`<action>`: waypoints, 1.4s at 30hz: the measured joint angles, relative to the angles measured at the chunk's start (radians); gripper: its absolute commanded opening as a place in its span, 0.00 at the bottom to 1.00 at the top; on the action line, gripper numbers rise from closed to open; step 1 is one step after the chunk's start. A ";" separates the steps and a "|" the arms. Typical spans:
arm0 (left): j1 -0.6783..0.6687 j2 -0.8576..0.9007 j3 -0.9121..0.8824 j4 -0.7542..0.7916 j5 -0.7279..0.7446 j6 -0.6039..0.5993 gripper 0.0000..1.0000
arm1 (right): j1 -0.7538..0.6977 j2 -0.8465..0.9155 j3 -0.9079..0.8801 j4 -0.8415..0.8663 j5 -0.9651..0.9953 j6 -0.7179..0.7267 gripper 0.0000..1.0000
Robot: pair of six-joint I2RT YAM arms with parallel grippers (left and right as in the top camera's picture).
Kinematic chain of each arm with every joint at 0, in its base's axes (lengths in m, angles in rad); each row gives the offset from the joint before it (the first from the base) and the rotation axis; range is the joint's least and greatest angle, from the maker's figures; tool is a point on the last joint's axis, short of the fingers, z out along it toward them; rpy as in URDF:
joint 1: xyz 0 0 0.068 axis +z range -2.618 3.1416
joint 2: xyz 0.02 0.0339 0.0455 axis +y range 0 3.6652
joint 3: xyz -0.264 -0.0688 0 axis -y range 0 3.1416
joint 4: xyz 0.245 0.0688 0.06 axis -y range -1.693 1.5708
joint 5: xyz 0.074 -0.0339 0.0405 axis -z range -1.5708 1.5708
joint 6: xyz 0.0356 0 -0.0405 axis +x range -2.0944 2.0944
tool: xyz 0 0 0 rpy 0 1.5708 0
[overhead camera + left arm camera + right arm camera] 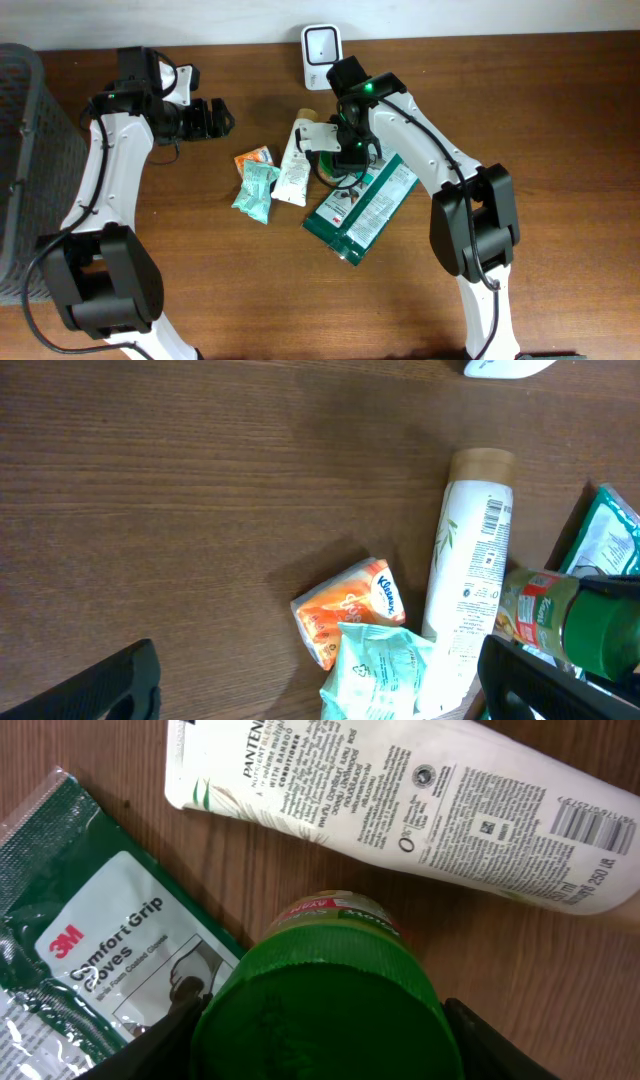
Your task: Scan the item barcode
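Note:
A jar with a green lid [320, 1010] stands between the white Pantene tube [400, 800] and the green 3M gloves pack [90, 940]. My right gripper [325, 1030] is half open around the lid, one finger on each side. In the overhead view the right gripper [345, 150] covers the jar [328, 170]. The tube's barcode [590, 820] faces up. The white scanner [321, 45] stands at the table's back edge. My left gripper [226, 117] hangs open and empty, left of the pile. In its wrist view the left gripper [320, 690] is above a teal pack [380, 670].
An orange Kleenex pack [254, 157] and the teal pack [256, 190] lie left of the tube [293, 160]. The gloves pack [362, 205] lies slanted at the right. A grey mesh basket [25, 150] fills the left edge.

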 measured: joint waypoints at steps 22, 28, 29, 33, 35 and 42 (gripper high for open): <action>0.000 0.000 0.000 0.000 0.000 0.000 0.99 | 0.000 -0.018 0.239 -0.023 0.103 1.413 0.98; 0.000 0.000 0.000 0.000 0.000 0.000 0.99 | 0.010 0.085 0.237 -0.032 0.189 1.804 0.98; 0.000 0.000 0.000 0.000 0.000 0.000 0.99 | 0.017 0.097 0.237 -0.039 0.193 1.843 0.98; 0.000 0.000 0.000 0.000 0.000 0.000 0.99 | 0.049 0.111 0.237 -0.070 0.197 1.942 0.94; 0.000 0.000 0.000 0.000 0.000 0.000 0.99 | 0.052 0.112 0.237 -0.092 0.197 1.953 0.91; 0.000 0.000 0.000 0.000 0.000 0.000 0.99 | 0.053 0.114 0.233 -0.124 0.223 1.946 0.84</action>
